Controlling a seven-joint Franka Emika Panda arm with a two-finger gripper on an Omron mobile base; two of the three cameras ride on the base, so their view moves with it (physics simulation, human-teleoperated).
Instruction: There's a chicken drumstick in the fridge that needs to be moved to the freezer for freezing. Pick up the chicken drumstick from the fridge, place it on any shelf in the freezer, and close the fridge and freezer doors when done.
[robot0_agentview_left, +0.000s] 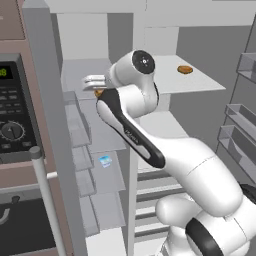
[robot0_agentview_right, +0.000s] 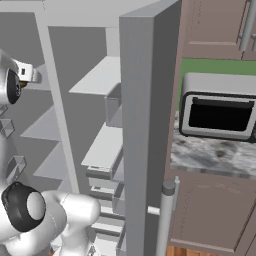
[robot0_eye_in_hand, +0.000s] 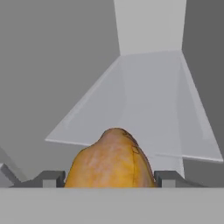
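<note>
The golden-brown chicken drumstick (robot0_eye_in_hand: 111, 159) sits between my gripper's (robot0_eye_in_hand: 110, 178) two dark fingertips (robot0_eye_in_hand: 52, 178), which are shut on it. In the left base view the gripper (robot0_agentview_left: 92, 82) reaches into the upper part of the freezer (robot0_agentview_left: 95, 130), with an orange bit of the drumstick (robot0_agentview_left: 99, 92) showing below the hand. A translucent grey shelf (robot0_eye_in_hand: 148, 109) lies just ahead of and below the drumstick. The fridge (robot0_agentview_left: 170, 100) stands open to the right. The freezer door (robot0_agentview_left: 47, 125) and the fridge door (robot0_agentview_left: 240, 125) both stand open.
A flat brown disc (robot0_agentview_left: 184, 69) lies on the fridge's upper white shelf (robot0_agentview_left: 200, 82). A small blue-and-white item (robot0_agentview_left: 105, 161) rests on a lower freezer shelf. The open fridge door (robot0_agentview_right: 145, 125) stands edge-on, with a counter and toaster oven (robot0_agentview_right: 217, 112) beyond it.
</note>
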